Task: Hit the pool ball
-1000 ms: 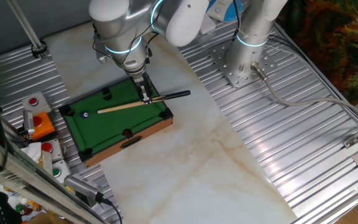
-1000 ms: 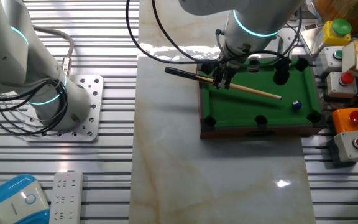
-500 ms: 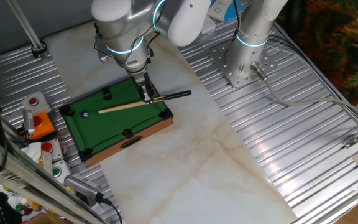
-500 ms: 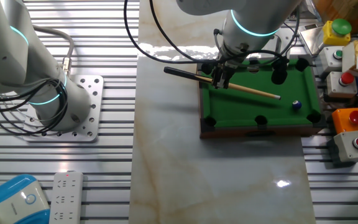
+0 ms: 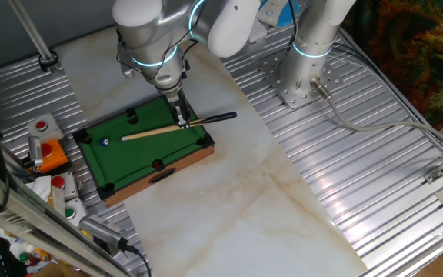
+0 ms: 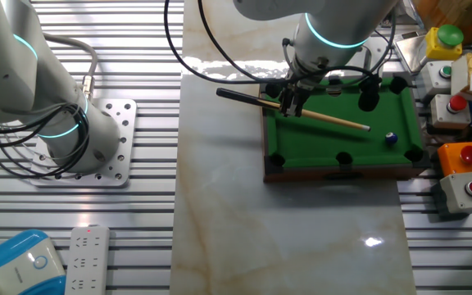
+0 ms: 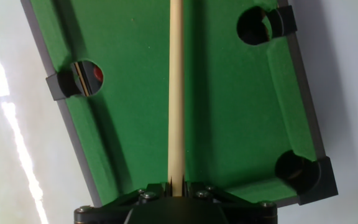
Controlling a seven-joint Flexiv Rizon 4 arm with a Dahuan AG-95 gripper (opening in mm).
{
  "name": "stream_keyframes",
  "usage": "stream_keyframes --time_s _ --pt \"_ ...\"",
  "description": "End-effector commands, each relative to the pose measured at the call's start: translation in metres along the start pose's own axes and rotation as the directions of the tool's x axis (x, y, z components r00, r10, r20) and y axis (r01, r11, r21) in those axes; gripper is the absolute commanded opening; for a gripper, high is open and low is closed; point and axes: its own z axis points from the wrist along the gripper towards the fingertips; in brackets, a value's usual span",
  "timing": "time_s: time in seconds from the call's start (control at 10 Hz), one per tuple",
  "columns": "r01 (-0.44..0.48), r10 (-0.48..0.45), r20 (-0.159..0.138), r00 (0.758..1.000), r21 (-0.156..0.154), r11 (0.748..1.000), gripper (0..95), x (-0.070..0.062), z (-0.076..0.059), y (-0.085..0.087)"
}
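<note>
The tiny dark blue pool ball [image 5: 104, 141] lies on the felt of the miniature green pool table [image 5: 129, 150] near its left end; in the other fixed view the ball [image 6: 390, 138] is near the table's [image 6: 318, 139] right end. My gripper [image 5: 181, 119] is shut on a wooden cue [image 5: 151, 132] with a black butt, held low over the table. The cue's tip stops short of the ball. In the hand view the cue [image 7: 176, 93] runs straight up from my gripper [image 7: 176, 186]; the ball is out of that view.
Button boxes with red and green buttons [image 5: 43, 146] stand left of the pool table, also at the right in the other fixed view [image 6: 461, 176]. A second arm's base [image 5: 302, 73] is bolted on the ribbed metal surface. A power strip [image 6: 88, 258] lies at the front left.
The gripper and cue have drawn back very slightly away from the ball over the last second; since half a second ago nothing has visibly moved.
</note>
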Motion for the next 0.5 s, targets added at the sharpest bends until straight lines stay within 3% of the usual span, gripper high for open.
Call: stream_keyframes --time_s 0.1,0.5 --pt "0.002 -0.002 -0.001 1.000 0.000 1.000 0.0 0.0000 0.0000 -0.0001" --pt "0.005 -0.005 -0.001 1.000 0.000 1.000 0.0 0.0000 0.0001 0.0000"
